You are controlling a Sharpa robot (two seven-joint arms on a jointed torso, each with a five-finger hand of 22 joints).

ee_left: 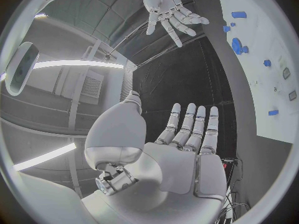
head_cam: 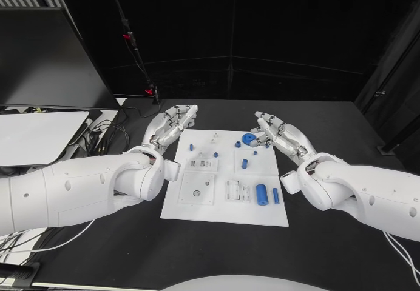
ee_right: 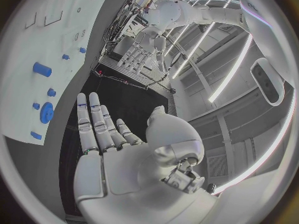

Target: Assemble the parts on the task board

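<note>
The white task board [head_cam: 226,210] lies in the middle of the black table. A blue gear [head_cam: 249,138] sits near its far right corner, a blue cylinder [head_cam: 261,194] and a blue bar [head_cam: 275,195] lie at its near right, and small blue pieces [head_cam: 192,147] dot the far half. My left hand [head_cam: 172,124] hovers open, fingers straight, beside the board's far left corner. My right hand [head_cam: 278,134] is open just right of the gear, holding nothing. The left wrist view shows my left hand [ee_left: 187,134], the right hand [ee_left: 171,12] and the gear [ee_left: 237,45]. The right wrist view shows my right hand [ee_right: 102,134], the left hand [ee_right: 140,52], the gear [ee_right: 47,112].
A white flat slab [head_cam: 39,136] and a dark screen [head_cam: 44,54] stand at the table's left, with cables [head_cam: 101,130] beside them. A thin stand with red tags [head_cam: 144,91] rises behind the left hand.
</note>
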